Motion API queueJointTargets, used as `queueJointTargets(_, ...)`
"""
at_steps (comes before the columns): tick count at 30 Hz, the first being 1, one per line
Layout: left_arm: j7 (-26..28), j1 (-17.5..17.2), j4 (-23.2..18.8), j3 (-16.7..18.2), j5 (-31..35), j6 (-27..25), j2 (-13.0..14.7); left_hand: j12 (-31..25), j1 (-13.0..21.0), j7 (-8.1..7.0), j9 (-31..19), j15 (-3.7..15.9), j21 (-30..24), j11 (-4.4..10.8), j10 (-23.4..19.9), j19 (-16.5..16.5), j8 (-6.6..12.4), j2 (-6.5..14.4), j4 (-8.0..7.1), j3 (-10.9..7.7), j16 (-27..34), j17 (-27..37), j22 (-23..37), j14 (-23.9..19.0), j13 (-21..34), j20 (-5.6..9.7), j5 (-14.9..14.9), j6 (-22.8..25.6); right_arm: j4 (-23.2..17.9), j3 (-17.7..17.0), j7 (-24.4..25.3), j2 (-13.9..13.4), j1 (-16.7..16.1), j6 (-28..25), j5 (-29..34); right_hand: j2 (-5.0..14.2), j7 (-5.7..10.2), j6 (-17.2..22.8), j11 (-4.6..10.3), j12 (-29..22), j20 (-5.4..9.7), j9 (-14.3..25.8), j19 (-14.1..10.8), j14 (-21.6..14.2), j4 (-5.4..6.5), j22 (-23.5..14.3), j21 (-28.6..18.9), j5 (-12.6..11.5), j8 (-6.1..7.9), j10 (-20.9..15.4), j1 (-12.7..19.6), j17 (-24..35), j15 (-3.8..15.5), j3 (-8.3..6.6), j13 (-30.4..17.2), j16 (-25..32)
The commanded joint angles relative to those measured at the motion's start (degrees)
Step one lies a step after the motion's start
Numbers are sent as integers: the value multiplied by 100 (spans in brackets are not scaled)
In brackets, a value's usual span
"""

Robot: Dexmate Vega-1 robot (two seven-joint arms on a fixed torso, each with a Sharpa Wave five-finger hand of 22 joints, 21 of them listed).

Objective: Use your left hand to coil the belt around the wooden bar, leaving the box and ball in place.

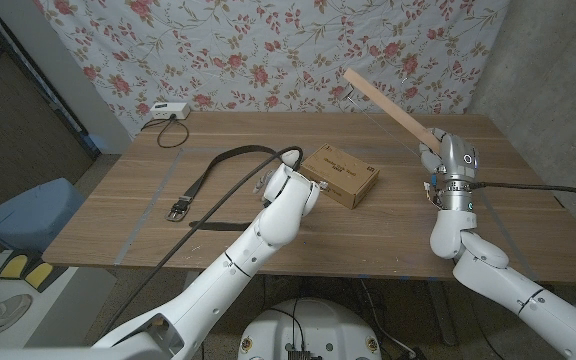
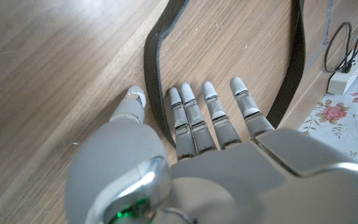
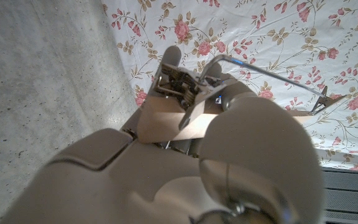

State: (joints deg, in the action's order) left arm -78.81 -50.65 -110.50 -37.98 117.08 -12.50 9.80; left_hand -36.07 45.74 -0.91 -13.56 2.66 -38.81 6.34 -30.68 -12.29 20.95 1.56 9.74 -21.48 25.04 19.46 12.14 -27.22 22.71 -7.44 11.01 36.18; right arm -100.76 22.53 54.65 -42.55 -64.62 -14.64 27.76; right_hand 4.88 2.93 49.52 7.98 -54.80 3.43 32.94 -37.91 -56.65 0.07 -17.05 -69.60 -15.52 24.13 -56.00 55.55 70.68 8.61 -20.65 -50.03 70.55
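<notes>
The wooden bar was held up off the table by the right hand, fingers closed around its lower end; the bar slanted up and away toward the floral backdrop. It was judged to be held aloft so that the belt could be passed round it without the tabletop getting in the way. In the right wrist view the fingers were seen clasped on the pale wood, a thin metal wire running past them

The belt lay loose on the table as a long open loop, buckle toward the near left, the far bend close by the box. No ball could be made out

The left hand was brought low over the belt's far bend, just beside the box. In the left wrist view its fingers were seen straight and close together, tips down on or near the wood inside the loop, the thumb outside one strap; nothing was gripped yet. Whether the tips touched the table could not be told

Room for moving: open tabletop was noted left of the belt and toward the near edge. The box was crowded against the left hand on its right side and could be nudged during the pick-up. The bar was well apart from the belt, with the box between them, so a lift over the box was judged necessary. A white power strip sat at the far left edge, clear of the work
</notes>
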Motion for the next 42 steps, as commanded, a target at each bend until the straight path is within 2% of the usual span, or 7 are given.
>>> queueJointTargets(1, -14, -194, 377, 397, 274, 374, -302, -182, 293, -30, 15, 366, -84, 13, -252, -85, 126, 121, 34, -131, 84, 58, 31, -200, 102, 25, -26, 319, 159, 98, -106, 17, 196, 99, 53, 454, -157, 202, -7, 25, 626, 29, 46, 44, 200, 22, -66, -19, -12, -25, 244, 14, 379, -174, -27, 46)
queueJointTargets(10, 56, 205, 636, -269, -134, -387, 415, -1061, 1464, 146, 51, 716, -755, 231, -1368, -822, 435, 803, 60, -537, 829, 545, 171, -1497, 583, 347, 86, 1382, 282, 218, -189, 68, 373, 29, 103, 451, -157, 218, -11, 34, 629, 33, 58, 61, 205, 82, -130, -21, -14, -34, 245, 14, 379, -177, -13, 82)
queueJointTargets(14, 246, 273, 724, -430, -301, -772, 647, -1039, 2424, 132, -393, 820, -3486, 281, -1639, -1337, 613, 895, -120, -172, 2967, 2886, 1829, -2041, 1166, 860, -96, 1383, 305, 275, -213, 116, 459, -70, 143, 450, -154, 203, -15, 27, 633, 32, 86, 71, 208, 112, -154, -21, -26, -14, 244, 13, 378, -178, -41, 98)
queueJointTargets(20, 939, 169, 496, -464, -621, -1428, 875, -1310, 2275, 186, -1185, 753, -4535, 194, -1683, -1354, 885, 955, -627, -428, 3213, 3699, 2003, -2012, 2034, 925, 144, 728, 335, 371, -281, 118, 578, -85, 190, 449, -153, 198, -2, 37, 630, 37, 99, 80, 211, 142, -183, -22, -30, -21, 244, 12, 378, -179, -25, 114)
queueJointTargets(23, 1667, 34, 216, -499, -714, -1680, 1060, -1650, 2049, 127, -2136, 763, -4577, 289, -1443, -1246, 1487, 824, -882, -609, 2957, 4040, 1666, -2005, 2996, 944, 540, 399, 371, 429, -243, 155, 649, -77, 239, 447, -164, 198, -11, 36, 637, 45, 102, 88, 215, 166, -207, -23, -29, -18, 242, 12, 378, -180, -30, 126)
queueJointTargets(30, 3367, -184, -462, -409, -1161, -1800, 1524, -1910, 1911, 75, -2890, 782, -4490, 211, -1433, -1172, 2023, 723, -1031, -700, 2695, 4254, 1299, -2017, 3665, 925, 916, 234, 461, 561, -219, 174, 823, 44, 346, 444, -158, 214, -14, 38, 643, 44, 128, 108, 221, 217, -252, -25, -33, -23, 240, 11, 378, -180, -29, 150)
queueJointTargets(42, 5331, -249, -1040, -234, -1257, -1679, 1955, -1969, 1854, 34, -3376, 792, -4531, 258, -1551, -1182, 2387, 668, -1113, -703, 2593, 4499, 1068, -2127, 3845, 998, 1184, 194, 556, 703, -142, 214, 998, 266, 472, 436, -158, 226, -17, 43, 645, 52, 159, 132, 229, 295, -321, -28, -37, -28, 238, 11, 378, -180, -22, 188)
